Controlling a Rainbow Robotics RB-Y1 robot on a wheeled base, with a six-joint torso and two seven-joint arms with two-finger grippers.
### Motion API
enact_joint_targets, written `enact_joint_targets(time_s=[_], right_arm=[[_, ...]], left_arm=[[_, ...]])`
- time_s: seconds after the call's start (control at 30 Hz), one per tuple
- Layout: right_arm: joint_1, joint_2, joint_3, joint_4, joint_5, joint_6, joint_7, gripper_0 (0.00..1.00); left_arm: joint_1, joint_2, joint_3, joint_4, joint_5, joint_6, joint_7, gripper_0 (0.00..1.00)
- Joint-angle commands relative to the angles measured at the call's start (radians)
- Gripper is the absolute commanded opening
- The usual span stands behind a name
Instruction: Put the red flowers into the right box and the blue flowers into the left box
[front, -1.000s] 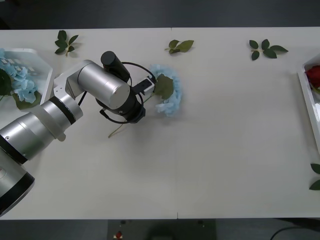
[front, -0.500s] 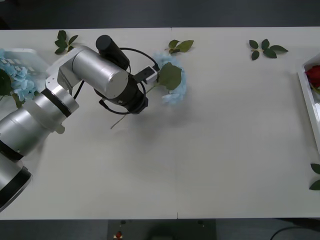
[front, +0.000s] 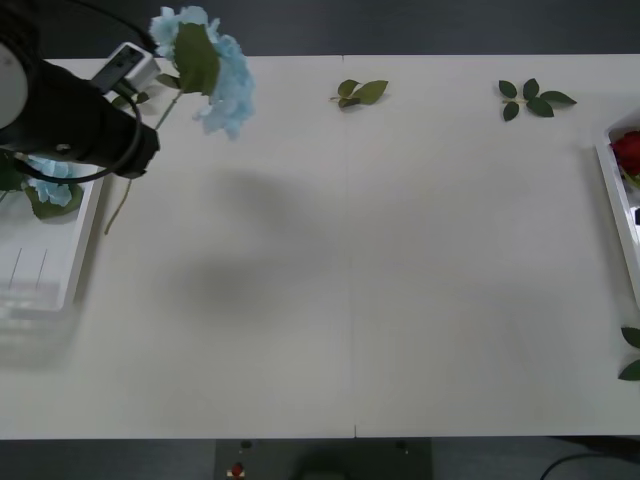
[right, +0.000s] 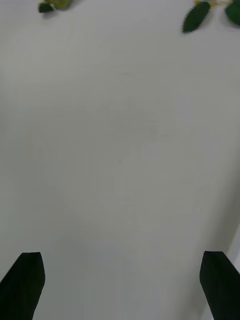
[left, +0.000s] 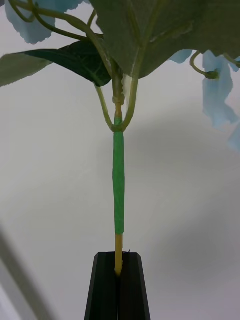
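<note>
The left gripper (left: 118, 272) pinches the blue hydrangea (front: 205, 65) by its stem, head up off the table, just beside the left box (front: 60, 285) on its inner side, while the right gripper (right: 120, 285) hangs open.

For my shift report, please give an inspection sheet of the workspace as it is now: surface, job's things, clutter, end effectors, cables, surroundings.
Surface: white table, with a soft shadow under the lifted flower.
Job's things: one blue flower held in the air near the table's far left; another blue flower lies in the left box; a red flower lies in the right box.
Clutter: loose leaf sprigs at the far edge and at the right edge.
End effectors: left end effector is shut on the flower's stem; right end effector is open above bare table.
Cables: a black cable loops around the left wrist.
Surroundings: dark floor beyond the table.
</note>
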Motion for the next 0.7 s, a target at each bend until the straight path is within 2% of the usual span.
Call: enact_joint_targets(time_s=[0.03, 0.17, 0.37, 0.6, 0.7], right_arm=[[-0.014, 0.029, -0.041, -0.048, -0.066, 0.033, 0.089, 0.9], [-0.014, 0.1, -0.091, -0.108, -0.08, 0.044, 0.089, 0.9], [-0.014, 0.187, -0.142, -0.2, -0.081, 0.059, 0.089, 0.9], [-0.057, 0.255, -0.156, -0.277, -0.071, 0.07, 0.089, 0.9], [-0.103, 0.301, -0.156, -0.315, -0.014, 0.082, 0.089, 0.91]], left_arm=[[0.037, 0.038, 0.177, -0.048, 0.013, 0.089, -0.009, 0.0], [0.083, 0.065, 0.323, -0.048, -0.001, 0.133, -0.009, 0.0], [0.163, 0.139, 0.44, -0.048, -0.067, 0.123, -0.008, 0.0], [0.249, 0.19, 0.466, -0.011, -0.191, 0.044, 0.01, 0.0], [0.263, 0.21, 0.449, 0.084, -0.232, -0.04, 0.007, 0.0]])
